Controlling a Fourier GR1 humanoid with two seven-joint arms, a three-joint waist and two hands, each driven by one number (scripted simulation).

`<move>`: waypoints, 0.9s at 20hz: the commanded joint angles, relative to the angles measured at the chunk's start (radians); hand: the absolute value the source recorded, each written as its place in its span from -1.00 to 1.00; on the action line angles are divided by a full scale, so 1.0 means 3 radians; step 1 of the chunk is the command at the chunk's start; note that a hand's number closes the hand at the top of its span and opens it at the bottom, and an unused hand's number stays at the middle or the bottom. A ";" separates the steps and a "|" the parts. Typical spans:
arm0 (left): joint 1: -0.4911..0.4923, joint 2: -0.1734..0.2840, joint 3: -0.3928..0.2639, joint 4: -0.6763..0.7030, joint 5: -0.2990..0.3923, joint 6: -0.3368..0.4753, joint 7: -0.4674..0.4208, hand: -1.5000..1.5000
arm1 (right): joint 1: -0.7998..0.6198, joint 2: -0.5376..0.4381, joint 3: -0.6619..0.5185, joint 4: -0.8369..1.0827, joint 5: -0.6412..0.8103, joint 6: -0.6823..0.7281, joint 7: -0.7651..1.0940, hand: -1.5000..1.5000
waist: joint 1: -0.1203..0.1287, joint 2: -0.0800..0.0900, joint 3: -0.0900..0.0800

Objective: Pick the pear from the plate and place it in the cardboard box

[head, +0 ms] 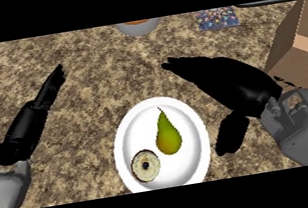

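Fingers of the black right hand are hanging spread, grasping nothing, beside the white round plate; it should be closing squarely around the green-yellow pear's belly.

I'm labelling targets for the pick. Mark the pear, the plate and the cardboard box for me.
pear (pixel 166 135): head view, on its wide lower body.
plate (pixel 187 113): head view, on bare white surface near its right rim.
cardboard box (pixel 303 34): head view, on its brown side wall.
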 commanded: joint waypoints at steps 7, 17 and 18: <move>0.0026 -0.0091 0.0115 -0.0062 -0.0121 -0.0061 0.0078 0.00 | -0.0336 0.0858 0.0147 0.0302 0.0019 0.0405 0.1078 -1.00 | -0.0022 0.0006 0.0005; 0.0012 -0.0076 0.0308 -0.0075 -0.0116 -0.0245 0.0106 0.00 | -0.0114 0.1174 0.0449 0.0613 0.0669 0.0238 0.0980 -1.00 | -0.0024 0.0007 0.0006; 0.0076 -0.0226 0.0186 -0.0052 -0.0236 -0.0160 0.0018 0.00 | -0.0159 0.1098 0.0272 0.0328 0.0448 0.0512 0.1257 -1.00 | -0.0047 0.0001 0.0005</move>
